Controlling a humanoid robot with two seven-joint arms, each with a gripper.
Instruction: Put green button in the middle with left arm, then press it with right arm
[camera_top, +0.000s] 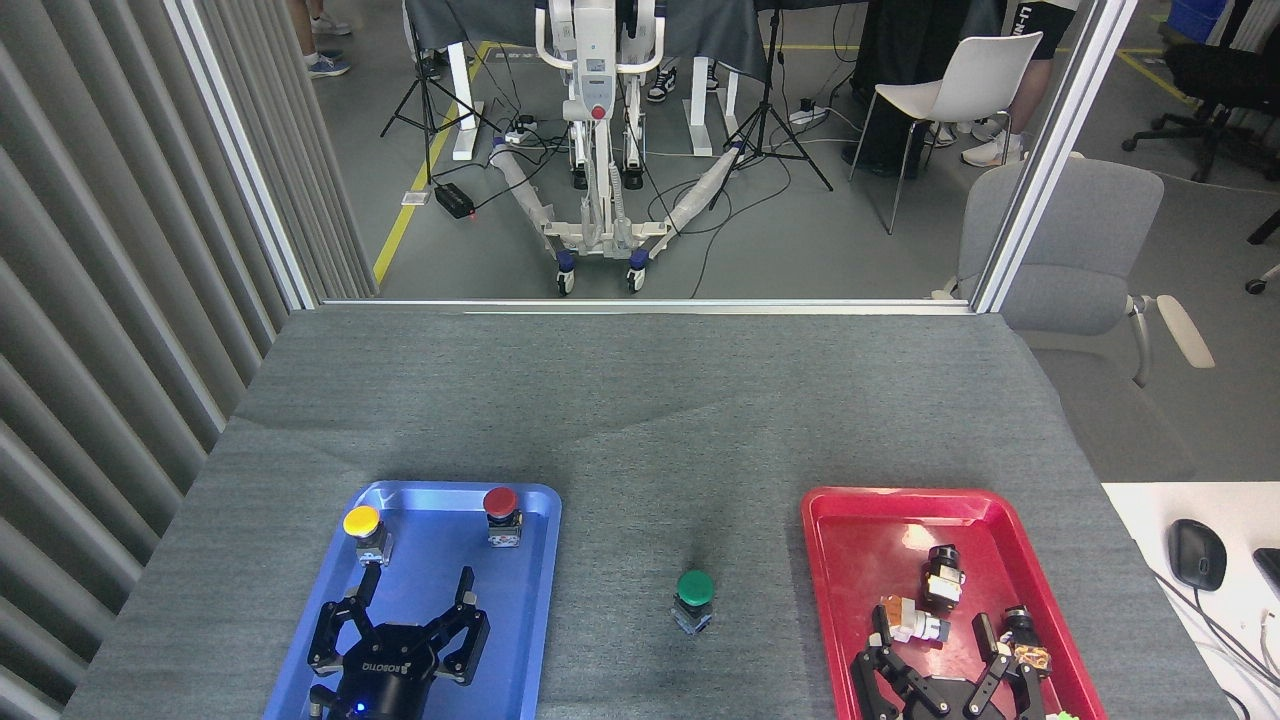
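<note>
While both arms sit low at the near edge of the view, the green button (694, 600) stands upright on the bare grey table cloth (640, 420), in the middle strip between the blue tray (525, 600) and the red tray (860, 545), touching neither. Nothing is on it or gripping it.

Left gripper (415, 590): over the near half of the blue tray, fingers spread wide, nothing between them. Blue light visible at its wrist (bottom edge of the view). ROBOTIQ lettering readable on the palm.

Right gripper (940, 645): over the near end of the red tray, well apart from the green button. Fingers splayed open, nothing held. One fingertip sits just beside the orange-and-white part (912, 620), another just beside the black-and-orange part (1025, 645); can't tell whether they touch.

Other items:
- yellow button (363, 528) and red button (501, 512) upright at the far end of the blue tray, near its two far corners, apart from each other
- a black-and-white part (942, 572) in the red tray, beyond the other two
- computer mouse (1196, 553) on the white desk (1150, 520) off the right side
</note>
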